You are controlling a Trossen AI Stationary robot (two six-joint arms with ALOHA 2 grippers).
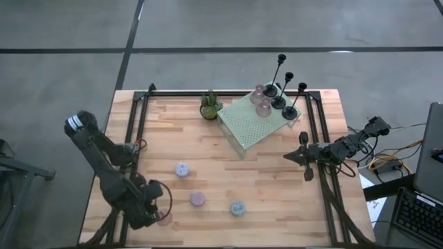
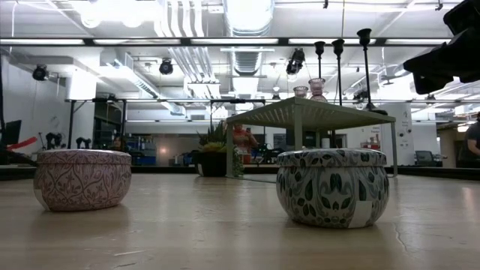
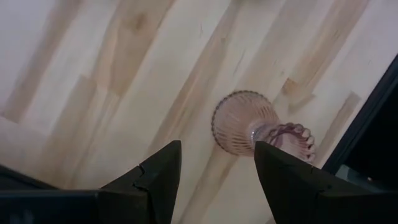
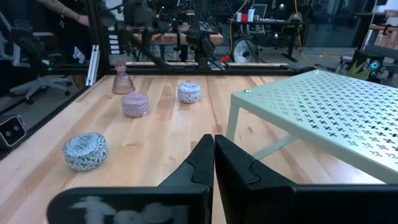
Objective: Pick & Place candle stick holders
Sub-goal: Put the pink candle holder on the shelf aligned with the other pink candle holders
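One pinkish glass cup point(image 3: 249, 124) stands on the bare table near its front left corner point(image 1: 164, 218); it also shows in the right wrist view point(image 4: 122, 78). My left gripper point(image 3: 217, 168) hangs open just above it point(image 1: 156, 207), touching nothing. Two more glass cups point(image 1: 261, 100) and three black stemmed holders point(image 1: 288, 86) stand on the pale green platform point(image 1: 249, 124). One pink point(image 1: 198, 199) and two blue point(image 1: 238, 208) round holders rest on the table. My right gripper point(image 4: 214, 155) is shut and empty, right of the platform point(image 1: 289, 157).
A small potted plant point(image 1: 210, 105) stands left of the platform at the far side. Black rails point(image 1: 138, 117) run along the table's left, far and right edges. Bare wood lies between the round holders and the platform. A laptop point(image 1: 426, 200) sits off the table's right.
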